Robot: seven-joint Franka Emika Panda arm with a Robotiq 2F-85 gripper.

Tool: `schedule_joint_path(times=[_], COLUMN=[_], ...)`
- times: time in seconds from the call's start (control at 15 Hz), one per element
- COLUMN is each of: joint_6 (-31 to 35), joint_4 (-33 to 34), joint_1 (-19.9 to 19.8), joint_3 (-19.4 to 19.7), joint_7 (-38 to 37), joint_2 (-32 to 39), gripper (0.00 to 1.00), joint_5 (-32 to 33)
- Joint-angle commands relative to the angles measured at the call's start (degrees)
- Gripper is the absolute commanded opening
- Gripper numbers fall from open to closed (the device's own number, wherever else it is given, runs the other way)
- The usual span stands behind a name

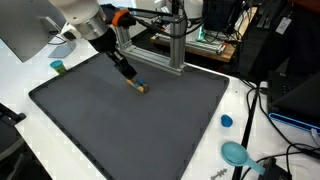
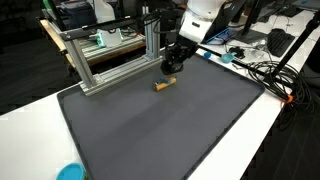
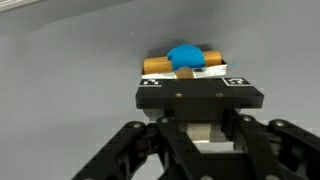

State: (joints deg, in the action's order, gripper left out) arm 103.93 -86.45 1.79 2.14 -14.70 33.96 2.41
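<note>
Jaws of the gripper (image 1: 133,80) stand low over the dark mat (image 1: 120,125), right at a small tan cylinder (image 1: 142,89); the wrist view shows the dark linkages drawn in toward the middle, and the jaws are pinching it. At the far left, a small teal cap (image 1: 58,67) sits on the white table (image 1: 15,78), just off the mat's corner. Next comes the arm, slanting down to the cylinder, which is held on its side above the mat's back half, near the aluminium frame (image 1: 175,45) but apart from it; in an exterior view the cylinder (image 2: 163,85) hangs just below the gripper (image 2: 168,72). From the wrist it (image 3: 158,65) shows a bright blue patch (image 3: 184,57) on top and a white part beside it. Further right, a blue cap (image 1: 227,121) and a teal scoop (image 1: 236,153) rest on the table, with cables (image 1: 262,110) beyond. The cylinder looks light and stiff; being round, it would likely roll if nudged sideways, so the surest hold seems to be by its handle.
</note>
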Motion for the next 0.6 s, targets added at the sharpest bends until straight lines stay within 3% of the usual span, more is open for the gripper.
schedule_joint_path(times=[0.0,0.53], joint_6=[3.03,5.05], joint_4=[1.88,2.33], joint_1=[0.0,0.62], joint_3=[-0.48,-0.08], joint_7=[0.67,-0.44], joint_2=[0.2,0.11], gripper=[0.22,0.22], joint_5=[-1.29,-0.81])
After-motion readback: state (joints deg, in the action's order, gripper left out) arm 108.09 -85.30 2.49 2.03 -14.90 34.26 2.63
